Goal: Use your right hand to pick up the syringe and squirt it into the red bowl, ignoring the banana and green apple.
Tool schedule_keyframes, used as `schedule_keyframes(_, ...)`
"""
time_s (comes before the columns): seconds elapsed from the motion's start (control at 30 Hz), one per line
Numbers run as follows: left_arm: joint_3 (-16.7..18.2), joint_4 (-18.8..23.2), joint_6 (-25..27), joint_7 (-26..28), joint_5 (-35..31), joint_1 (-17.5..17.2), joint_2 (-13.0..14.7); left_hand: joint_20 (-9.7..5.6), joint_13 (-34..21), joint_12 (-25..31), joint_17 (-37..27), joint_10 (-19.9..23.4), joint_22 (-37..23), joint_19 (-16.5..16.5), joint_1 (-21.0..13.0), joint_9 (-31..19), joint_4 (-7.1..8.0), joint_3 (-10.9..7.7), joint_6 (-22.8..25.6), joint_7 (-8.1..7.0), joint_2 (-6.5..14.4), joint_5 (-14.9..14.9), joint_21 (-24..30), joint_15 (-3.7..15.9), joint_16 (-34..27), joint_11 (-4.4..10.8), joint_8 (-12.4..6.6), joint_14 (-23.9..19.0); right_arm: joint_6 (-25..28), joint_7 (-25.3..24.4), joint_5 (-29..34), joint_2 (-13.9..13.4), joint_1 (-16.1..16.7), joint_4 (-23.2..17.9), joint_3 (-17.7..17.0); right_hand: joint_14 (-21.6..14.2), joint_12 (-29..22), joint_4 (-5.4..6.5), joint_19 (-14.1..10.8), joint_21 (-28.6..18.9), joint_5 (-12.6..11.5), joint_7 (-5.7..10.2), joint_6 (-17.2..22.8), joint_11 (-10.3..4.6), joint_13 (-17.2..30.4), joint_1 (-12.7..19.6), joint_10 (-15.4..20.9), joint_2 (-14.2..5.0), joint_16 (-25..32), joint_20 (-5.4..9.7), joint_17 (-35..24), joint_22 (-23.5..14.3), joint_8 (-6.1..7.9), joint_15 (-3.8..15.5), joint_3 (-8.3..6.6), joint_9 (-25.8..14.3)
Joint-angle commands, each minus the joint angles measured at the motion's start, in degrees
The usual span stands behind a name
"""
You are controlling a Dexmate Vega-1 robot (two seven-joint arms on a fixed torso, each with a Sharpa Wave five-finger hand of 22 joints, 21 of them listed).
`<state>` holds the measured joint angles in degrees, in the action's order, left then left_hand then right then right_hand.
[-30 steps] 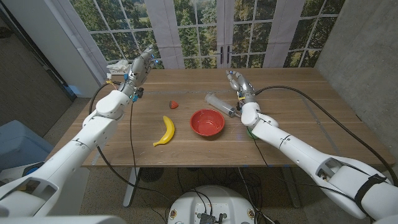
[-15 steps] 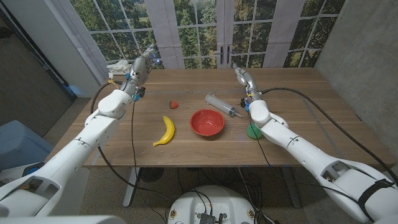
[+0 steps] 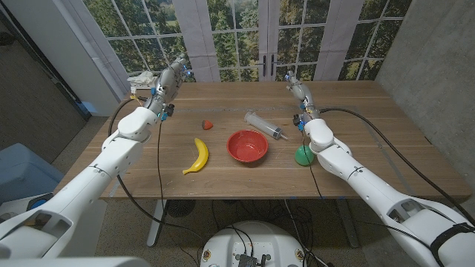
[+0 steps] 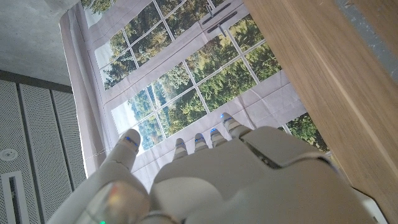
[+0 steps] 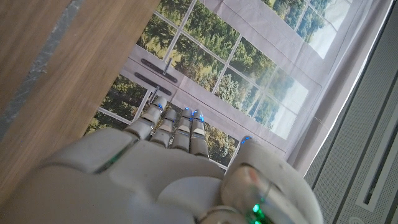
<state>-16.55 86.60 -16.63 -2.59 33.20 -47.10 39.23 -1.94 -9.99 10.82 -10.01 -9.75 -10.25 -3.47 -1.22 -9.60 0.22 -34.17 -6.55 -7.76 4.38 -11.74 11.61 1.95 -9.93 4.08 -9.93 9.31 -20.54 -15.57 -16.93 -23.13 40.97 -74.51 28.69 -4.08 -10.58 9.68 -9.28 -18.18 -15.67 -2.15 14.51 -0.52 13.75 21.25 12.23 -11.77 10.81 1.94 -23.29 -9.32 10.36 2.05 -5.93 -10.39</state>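
The clear syringe (image 3: 265, 125) lies on the table just behind the red bowl (image 3: 247, 146), angled toward the right. My right hand (image 3: 297, 94) is raised over the far right part of the table, beyond the syringe, fingers straight and holding nothing; the right wrist view shows its back (image 5: 168, 180) with fingers (image 5: 177, 127) pointing at the windows. The green apple (image 3: 304, 155) sits right of the bowl, beside my right forearm. The banana (image 3: 197, 156) lies left of the bowl. My left hand (image 3: 171, 77) is up at the far left, empty, its back (image 4: 217, 174) in the left wrist view.
A small red object (image 3: 208, 124) sits behind the banana. Some clutter lies at the far left table corner (image 3: 141, 80). A black cable (image 3: 386, 141) runs across the right side of the table. Windows stand behind the table.
My right hand has moved right and farther back, away from the syringe, uncovering the green apple. The left hand stays put.
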Motion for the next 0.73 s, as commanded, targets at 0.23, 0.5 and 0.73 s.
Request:
schedule_keyframes(0.23,1.1,-1.7,1.1,-5.8,8.6,-1.9,-1.5,-0.56,-0.1,0.3,-0.2,-0.7,-0.2,-0.3,0.8,-0.2,1.03,-0.19,0.3,1.19,4.0,-0.4,-0.3,3.94,-0.5,0.41,-0.37,3.4,-8.3,2.1,-6.0,0.2,5.3,-3.5,-6.1,0.1,-0.2,-0.3,-0.3,0.8,0.3,-0.9,0.2,0.44,-0.4,-0.7,-0.1,0.9,0.0,3.44,0.7,-0.2,0.35,1.38,-1.19,-0.1)
schedule_keyframes(0.5,1.1,-3.9,2.7,-6.6,11.5,-2.4,-2.8,-1.46,-0.1,0.4,-0.3,-0.4,-0.2,-0.4,0.9,-0.2,2.38,-0.48,0.4,1.94,5.2,-0.7,-0.3,4.16,-0.5,0.53,-0.38,3.4,-11.0,-3.0,-1.7,0.2,6.7,-2.3,-8.1,-1.2,-0.8,-1.33,-1.1,1.5,1.3,-2.13,2.1,1.9,-1.1,-1.0,1.4,2.57,0.4,2.35,2.1,-0.1,1.04,0.36,-1.44,0.0)
schedule_keyframes(0.73,1.3,-5.8,3.1,-3.8,11.3,-3.7,-3.6,-3.74,-0.1,0.1,-0.4,-0.9,-0.2,-2.7,1.3,-0.2,5.65,-0.59,0.1,2.48,6.2,-1.2,-0.8,4.91,-0.2,0.39,-0.25,5.1,-12.5,-2.7,-3.2,0.8,7.8,-0.7,-8.8,-3.4,-1.6,-1.75,-3.2,1.9,2.2,-2.86,5.2,2.29,-1.7,-2.1,4.1,3.45,0.9,2.57,3.5,-0.2,1.76,0.08,-1.29,0.1)
